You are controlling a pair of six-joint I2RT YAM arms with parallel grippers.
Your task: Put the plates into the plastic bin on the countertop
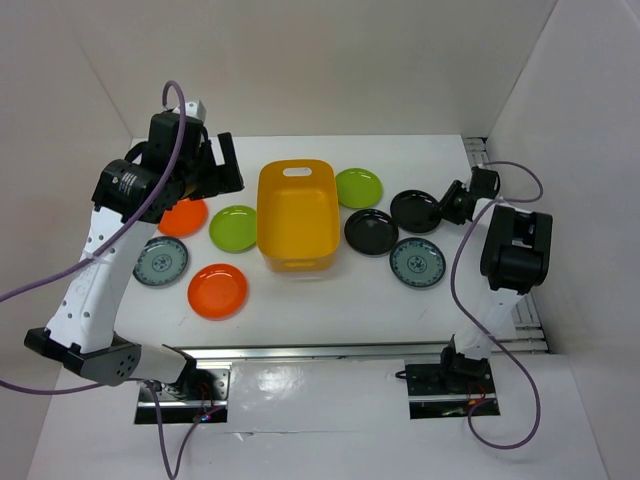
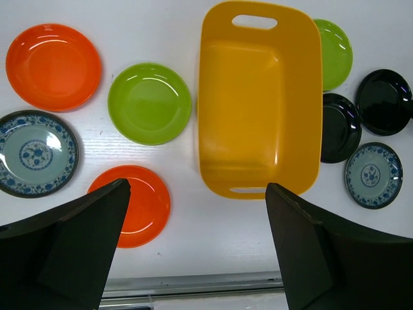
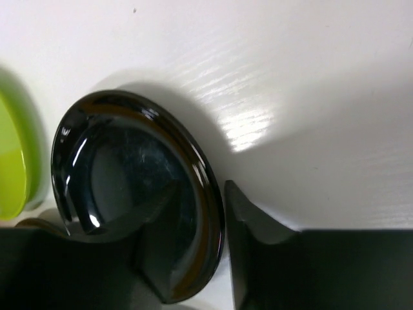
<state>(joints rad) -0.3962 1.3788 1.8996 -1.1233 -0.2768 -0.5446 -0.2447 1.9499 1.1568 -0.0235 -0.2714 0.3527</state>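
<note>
Top view: the glossy black round plate [image 1: 412,210], right of centre, is straddled at its right rim by the right gripper [image 1: 452,203]. The yellow-orange rectangular plastic bin [image 1: 297,262] lies to the plate's left at mid-frame, long axis running up the frame, no plate seen in it.

Left wrist view: the left gripper [image 2: 197,239] is held wide open above the white countertop [image 2: 213,258].

Right wrist view: the plate's rim is shown between the jaws, not yet pinched. A lift and leftward carry is judged next.
</note>
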